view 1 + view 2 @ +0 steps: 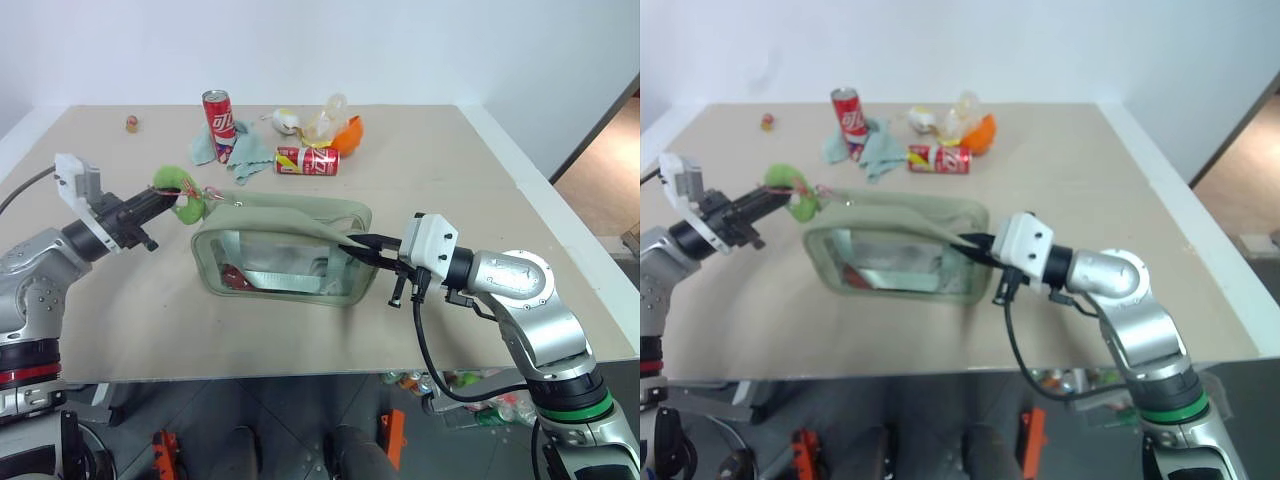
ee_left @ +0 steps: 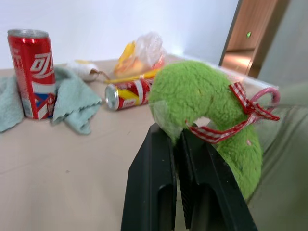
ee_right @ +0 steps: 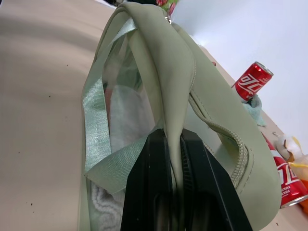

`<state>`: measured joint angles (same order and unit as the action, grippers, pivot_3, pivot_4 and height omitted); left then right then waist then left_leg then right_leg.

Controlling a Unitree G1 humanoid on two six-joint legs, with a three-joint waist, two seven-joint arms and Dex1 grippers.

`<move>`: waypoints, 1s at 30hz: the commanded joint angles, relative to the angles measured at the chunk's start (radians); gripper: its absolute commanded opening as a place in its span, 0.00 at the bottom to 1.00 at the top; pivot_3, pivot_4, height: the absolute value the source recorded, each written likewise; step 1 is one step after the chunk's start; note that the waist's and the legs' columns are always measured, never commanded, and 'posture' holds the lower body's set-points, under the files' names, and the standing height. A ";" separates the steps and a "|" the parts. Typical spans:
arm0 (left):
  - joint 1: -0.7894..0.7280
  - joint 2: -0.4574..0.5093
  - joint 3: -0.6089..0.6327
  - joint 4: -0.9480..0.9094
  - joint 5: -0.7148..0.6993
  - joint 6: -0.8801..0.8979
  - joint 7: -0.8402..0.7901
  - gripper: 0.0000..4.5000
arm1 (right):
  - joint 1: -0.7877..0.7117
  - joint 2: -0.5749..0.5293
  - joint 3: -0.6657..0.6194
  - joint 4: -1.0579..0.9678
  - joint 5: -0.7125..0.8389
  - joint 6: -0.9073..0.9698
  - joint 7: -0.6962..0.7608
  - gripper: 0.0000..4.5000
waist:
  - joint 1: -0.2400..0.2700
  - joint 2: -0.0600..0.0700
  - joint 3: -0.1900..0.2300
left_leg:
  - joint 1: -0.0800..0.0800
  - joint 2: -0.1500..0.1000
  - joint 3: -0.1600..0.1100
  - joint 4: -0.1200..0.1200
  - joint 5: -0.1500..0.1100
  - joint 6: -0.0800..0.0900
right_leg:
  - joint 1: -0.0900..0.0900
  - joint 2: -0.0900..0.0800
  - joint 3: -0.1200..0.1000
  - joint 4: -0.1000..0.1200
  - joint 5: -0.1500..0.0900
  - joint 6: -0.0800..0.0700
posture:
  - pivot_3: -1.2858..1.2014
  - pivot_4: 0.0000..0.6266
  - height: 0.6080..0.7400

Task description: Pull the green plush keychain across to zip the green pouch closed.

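On the beige bench [image 1: 480, 200] the biggest thing is the pouch [image 1: 285, 255], a boxy sage-green bag lying near the front-middle, its clear window side facing the robot and something red and white showing through it. Its top flap is lifted and drawn taut from one end to the other.

Off its right end comes the right gripper [image 1: 362, 243], pointing roughly level and leftward. Its jaws are pinched tight on a fold of the pouch's fabric at that end; the right wrist view shows the green cloth squeezed between the two black fingers [image 3: 156, 183].

At the pouch's left end is the left gripper [image 1: 172, 199], reaching in from the left. Its jaws are closed on the keychain [image 1: 180, 189], a lime-green fuzzy ring with a red-and-white checked ribbon [image 2: 250, 108] tied on it. The keychain sits just off the pouch's upper-left corner, lifted above the bench.

Farther back, well apart from the pouch, a red can [image 1: 219, 120] stands upright on a teal rag [image 1: 245, 158]. Just right of it a second red can [image 1: 308, 160] lies on its side. Behind that sits a crumpled clear bag [image 1: 325, 120] beside something orange [image 1: 350, 133]. A tiny object [image 1: 131, 123] rests alone near the back-left corner.
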<state>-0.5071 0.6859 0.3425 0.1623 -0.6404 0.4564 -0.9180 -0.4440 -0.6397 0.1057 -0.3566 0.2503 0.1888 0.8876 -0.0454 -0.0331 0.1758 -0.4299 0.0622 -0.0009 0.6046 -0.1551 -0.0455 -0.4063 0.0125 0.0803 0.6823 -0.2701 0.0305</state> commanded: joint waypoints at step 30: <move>-0.416 0.073 -0.340 -0.096 0.110 0.077 -0.324 0.91 | -0.028 0.013 0.001 -0.005 -0.030 -0.027 -0.009 0.00 | -0.003 0.000 0.000 | 0.000 -0.001 -0.001 0.001 0.000 0.000 | 0.000 0.001 0.000 0.000 0.000 0.001 | 0.52 0.24 1.00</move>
<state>-0.8960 0.7260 -0.0447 0.0954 -0.5136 0.5219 -1.2256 -0.4528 -0.6289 0.1126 -0.3496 0.2223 0.1680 0.8862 -0.0485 -0.0329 0.1762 -0.4304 0.0615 -0.0023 0.6051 -0.1551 -0.0453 -0.4065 0.0134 0.0800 0.6826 -0.2706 0.0311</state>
